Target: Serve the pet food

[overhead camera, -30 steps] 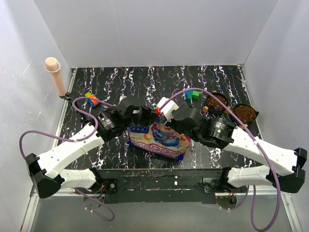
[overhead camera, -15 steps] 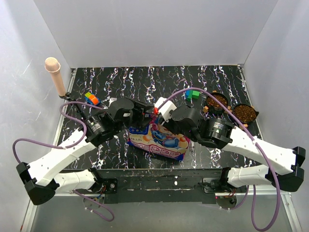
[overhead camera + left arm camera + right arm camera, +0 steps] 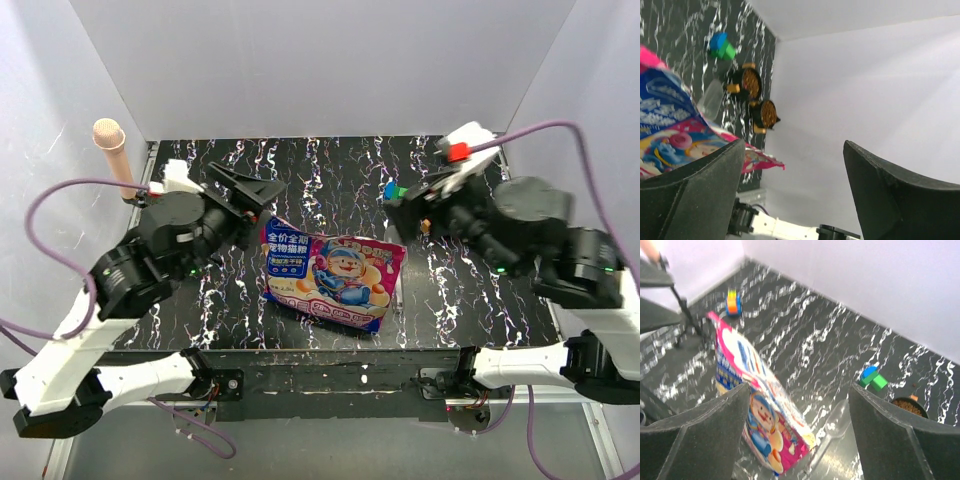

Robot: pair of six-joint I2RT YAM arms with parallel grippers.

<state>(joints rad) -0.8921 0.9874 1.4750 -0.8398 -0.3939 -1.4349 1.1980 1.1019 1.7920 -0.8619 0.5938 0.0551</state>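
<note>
Both arms are pulling up and back off the bag [image 3: 333, 280] since a second ago, when they were crowding over its top edge; now the left fingers [image 3: 695, 185] and right fingers [image 3: 905, 435] are hanging well apart from it, one arm on each side. Left fingers are spread wide and holding nothing; same for the right, gaping and empty. Bag is sitting by itself on the bench [image 3: 330, 160], middle-front, printed face showing, and in the right wrist view it is standing propped up on its base rather than lying flat. Cannot tell if its top is open or sealed. Two bowls [image 3: 751, 82] are sitting at the far right, touching or nearly so, both already showing brown kibble inside; the right arm is covering most of them in the top view. Clear scoop [image 3: 835, 427] is lying just beside the bag on its right, between bag and bowls. Blue-green block [image 3: 397, 190] is sitting behind the scoop, orange block [image 3: 732, 304] far left, pink-tipped post [image 3: 115, 155] at the left wall. Judging by filled bowls and a released bag, serving is looking done or close to it and this is the retreat step. Next move is probably just parking both arms, keeping clear of the bag so it is not getting knocked over; if more food is wanted, it is calling for a fresh grip on the bag top.
</note>
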